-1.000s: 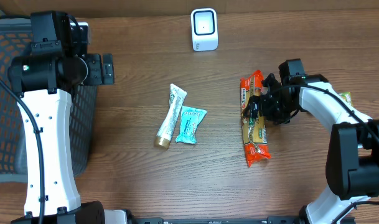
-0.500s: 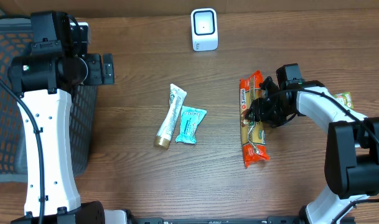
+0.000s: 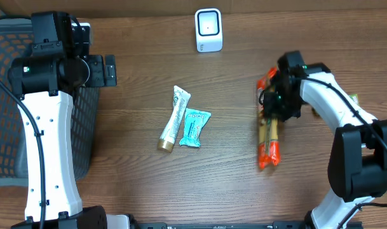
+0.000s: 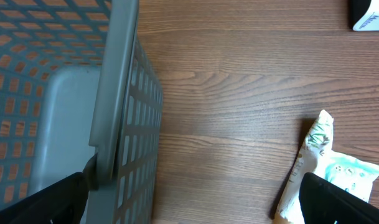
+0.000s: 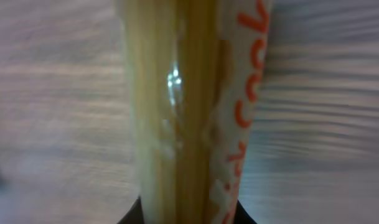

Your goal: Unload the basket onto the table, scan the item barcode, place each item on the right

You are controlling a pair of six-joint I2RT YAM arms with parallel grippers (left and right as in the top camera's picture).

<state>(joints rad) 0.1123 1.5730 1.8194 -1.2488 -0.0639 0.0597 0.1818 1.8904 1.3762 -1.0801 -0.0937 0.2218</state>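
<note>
A long packet of noodles [image 3: 270, 137], clear with orange ends and orange lettering, is held at its upper part by my right gripper [image 3: 278, 102], which is shut on it. The packet is tipped onto its edge, with its lower end pointing toward the table's front. In the right wrist view the packet [image 5: 195, 106] fills the middle, between the dark fingers of that gripper [image 5: 189, 219]. No barcode shows on it. The white scanner [image 3: 208, 30] stands at the back centre. My left gripper [image 3: 108, 70] hangs open beside the basket, holding nothing.
A grey mesh basket [image 3: 6, 102] takes up the left edge, and its wall [image 4: 114, 93] lies under the left gripper [image 4: 195, 208]. A white toothpaste tube [image 3: 174, 119] and a teal packet [image 3: 194, 126] lie mid-table. A small green-yellow item [image 3: 353, 99] peeks from behind the right arm.
The right gripper closed on the noodle packet and turned it from lying flat onto its edge, shifting it slightly right. The left arm has not moved.
</note>
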